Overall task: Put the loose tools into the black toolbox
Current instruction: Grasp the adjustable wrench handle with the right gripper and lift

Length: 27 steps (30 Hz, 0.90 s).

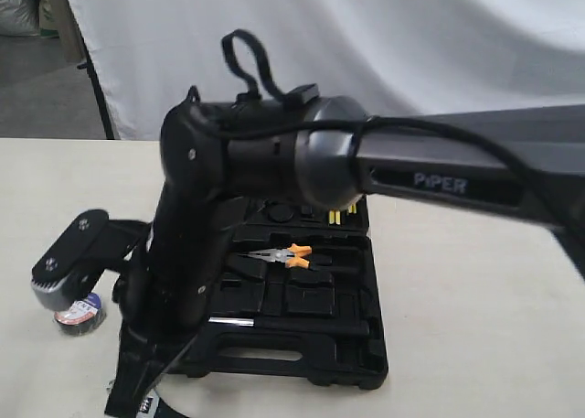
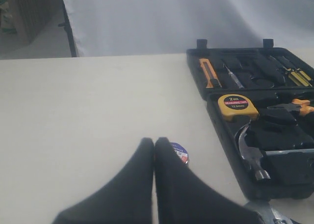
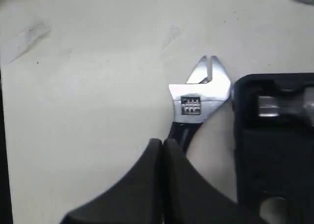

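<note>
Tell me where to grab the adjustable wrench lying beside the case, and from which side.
Take the wrench by its black handle, just below the head, coming straight down with the right pincer opened across the handle's width. It lies flat on the table, and its head sits right beside the toolbox corner, leaving little finger room there.

On the pale table (image 1: 475,299) are laid the toolbox (image 1: 320,368), lower centre; tape roll (image 1: 80,313), lower left; wrench (image 3: 201,94) beside the toolbox.
</note>
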Each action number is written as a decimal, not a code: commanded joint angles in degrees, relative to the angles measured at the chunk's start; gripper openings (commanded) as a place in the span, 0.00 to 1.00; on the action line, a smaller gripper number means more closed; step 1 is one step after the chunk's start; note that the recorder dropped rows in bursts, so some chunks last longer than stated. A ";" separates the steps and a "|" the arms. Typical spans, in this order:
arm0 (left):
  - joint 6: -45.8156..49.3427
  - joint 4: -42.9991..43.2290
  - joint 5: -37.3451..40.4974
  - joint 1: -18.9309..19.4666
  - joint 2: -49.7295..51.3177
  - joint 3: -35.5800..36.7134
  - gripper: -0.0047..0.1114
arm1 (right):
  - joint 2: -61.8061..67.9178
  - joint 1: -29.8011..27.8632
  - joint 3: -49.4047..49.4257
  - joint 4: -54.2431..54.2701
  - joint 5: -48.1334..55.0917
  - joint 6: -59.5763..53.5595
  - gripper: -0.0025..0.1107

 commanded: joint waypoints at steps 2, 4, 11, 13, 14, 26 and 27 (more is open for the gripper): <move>-0.06 -0.04 -0.07 -0.40 -0.06 0.19 0.04 | 3.92 3.57 -0.07 -6.33 -0.51 6.79 0.02; -0.06 -0.04 -0.07 -0.40 -0.06 0.19 0.04 | 4.75 3.81 -0.07 -11.39 -0.25 13.19 0.02; -0.06 -0.04 -0.07 -0.40 -0.06 0.19 0.04 | 6.99 4.80 -0.07 -14.82 0.10 18.23 0.60; -0.06 -0.04 -0.07 -0.40 -0.06 0.19 0.04 | 7.09 4.90 -0.07 -14.10 0.10 17.95 0.68; -0.06 -0.04 -0.07 -0.40 -0.06 0.19 0.04 | 7.09 4.90 -0.07 -12.64 0.00 17.05 0.68; -0.06 -0.04 -0.07 -0.40 -0.06 0.19 0.04 | 12.05 5.03 -0.07 -11.05 0.50 13.46 0.57; -0.06 -0.04 -0.07 -0.40 -0.06 0.19 0.04 | 12.04 5.03 -0.07 -11.05 0.50 13.27 0.52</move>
